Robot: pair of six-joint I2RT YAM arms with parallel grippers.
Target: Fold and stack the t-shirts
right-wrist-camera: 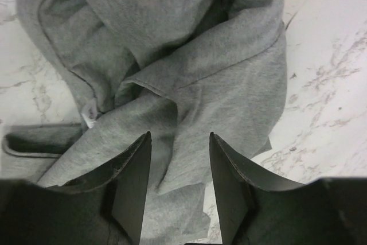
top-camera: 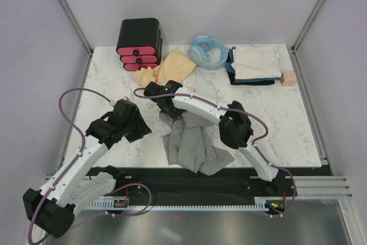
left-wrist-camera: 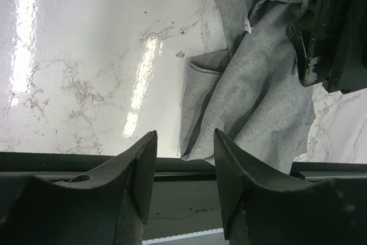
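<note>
Right gripper (right-wrist-camera: 179, 153), jaws parted, hovers over crumpled grey t-shirt (right-wrist-camera: 218, 67).

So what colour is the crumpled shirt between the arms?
The shirt is plain heather grey, clearest in the right wrist view.

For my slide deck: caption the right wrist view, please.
Parted right fingers over a crumpled heather-grey cloth t-shirt on a white marbled tabletop.

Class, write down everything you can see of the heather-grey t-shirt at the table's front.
The heather-grey t-shirt is soft knit cloth, unfolded and crumpled into creases, with a hemmed sleeve and a white label showing. It lies on the white marbled table, front centre, its lower edge over the dark front rail. The right gripper hangs open above it; the left gripper is open beside it, apart.
</note>
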